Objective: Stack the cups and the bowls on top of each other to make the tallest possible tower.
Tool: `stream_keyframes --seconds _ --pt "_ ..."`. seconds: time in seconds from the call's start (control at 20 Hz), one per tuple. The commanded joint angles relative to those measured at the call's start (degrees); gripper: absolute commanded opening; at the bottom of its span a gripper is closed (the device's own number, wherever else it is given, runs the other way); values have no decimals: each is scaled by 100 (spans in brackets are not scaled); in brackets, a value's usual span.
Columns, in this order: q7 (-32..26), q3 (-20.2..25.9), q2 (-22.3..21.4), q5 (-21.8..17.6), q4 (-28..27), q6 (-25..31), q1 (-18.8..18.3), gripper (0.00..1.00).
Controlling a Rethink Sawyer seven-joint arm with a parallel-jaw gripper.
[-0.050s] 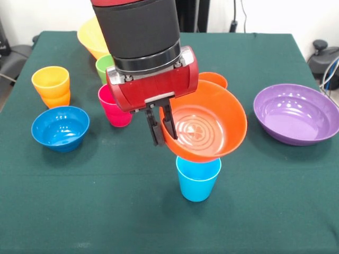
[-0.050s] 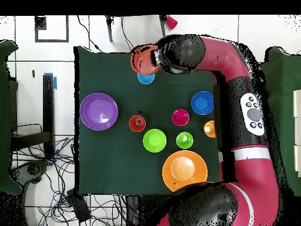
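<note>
Claw (image 1: 163,124) pinching the orange bowl (image 1: 206,129) by its rim | bowl tilted, its underside above the light blue cup (image 1: 197,181) upright on the counter (image 1: 106,211) | purple bowl (image 1: 295,112) well apart | blue bowl (image 1: 60,127) beside the yellow-orange cup (image 1: 51,85)

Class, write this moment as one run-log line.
pincer: shut on orange bowl rim | bowl: tilted over light blue cup | tower: not built

Glossy plastic orange bowl (image 1: 207,127); matt green cloth tabletop (image 1: 275,201).
</note>
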Motion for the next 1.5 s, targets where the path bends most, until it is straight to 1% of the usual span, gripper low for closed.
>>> stream_keyframes --seconds 0.05,0.45,0.65,0.8,0.9,0.95,1.1,1.5 --pt "-457 -311 -3 -433 391 -69 127 0" --pt "-424 -360 8 -458 392 -172 168 0" --pt "-315 -409 -38 -462 423 -160 213 0" --pt "-171 -427 -92 -382 479 -90 244 0" --pt "-3 -379 -105 -199 555 -20 231 0" --pt "114 -310 -84 -45 615 -14 196 0" --pt "221 -192 -1 199 676 -4 139 0" --pt "-124 161 379 723 654 -82 -60 0"
